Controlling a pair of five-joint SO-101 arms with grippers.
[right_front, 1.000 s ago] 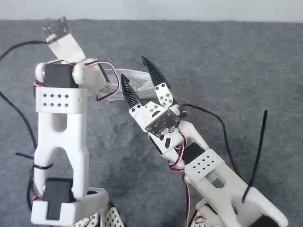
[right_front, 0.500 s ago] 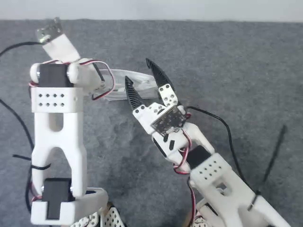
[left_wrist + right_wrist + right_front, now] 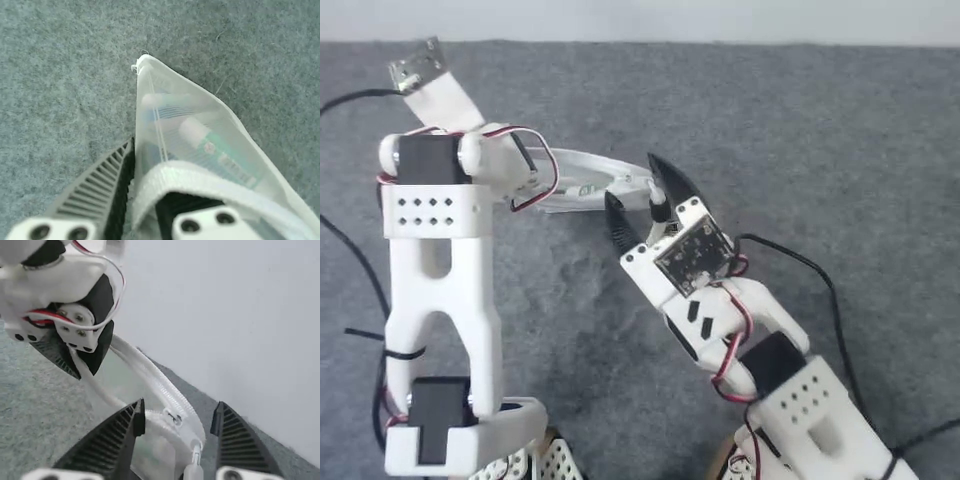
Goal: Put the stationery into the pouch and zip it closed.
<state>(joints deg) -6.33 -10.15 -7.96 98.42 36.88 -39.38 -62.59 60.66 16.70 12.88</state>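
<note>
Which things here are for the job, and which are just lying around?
For the job: pouch, stationery inside it, zip pull, left gripper holding the pouch, right gripper open at the pull.
Just lying about: black cable, grey mat.

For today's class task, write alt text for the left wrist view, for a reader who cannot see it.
The left end effector grips one end of a translucent white pouch, with a grey felt-like table behind it. Inside the pouch lie a white tube with a green label and other stationery too hazy to identify.
</note>
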